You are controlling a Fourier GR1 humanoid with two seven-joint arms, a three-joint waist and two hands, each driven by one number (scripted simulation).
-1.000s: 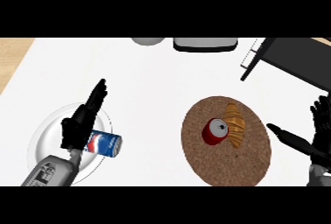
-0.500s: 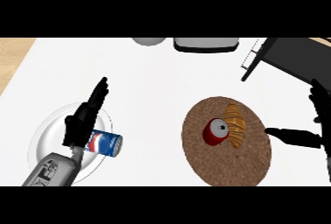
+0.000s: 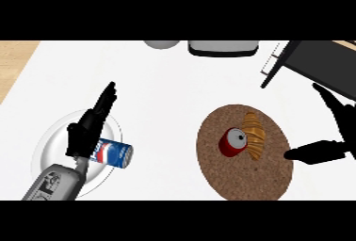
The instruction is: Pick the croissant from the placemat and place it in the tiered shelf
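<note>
A golden croissant lies on the round brown placemat at centre right, touching a red can on its left. My right hand is open at the right edge, its thumb reaching over the placemat's rim, a short way right of the croissant. The dark tiered shelf stands at the top right. My left hand rests open over the white plate at left, holding nothing.
A blue soda can lies on the plate beside my left hand. A grey bowl and a grey appliance sit at the back edge. Wooden flooring shows at the far left.
My right hand's fingers have tilted up and to the left, spreading wider above the thumb. The left hand and all objects have stayed put.
</note>
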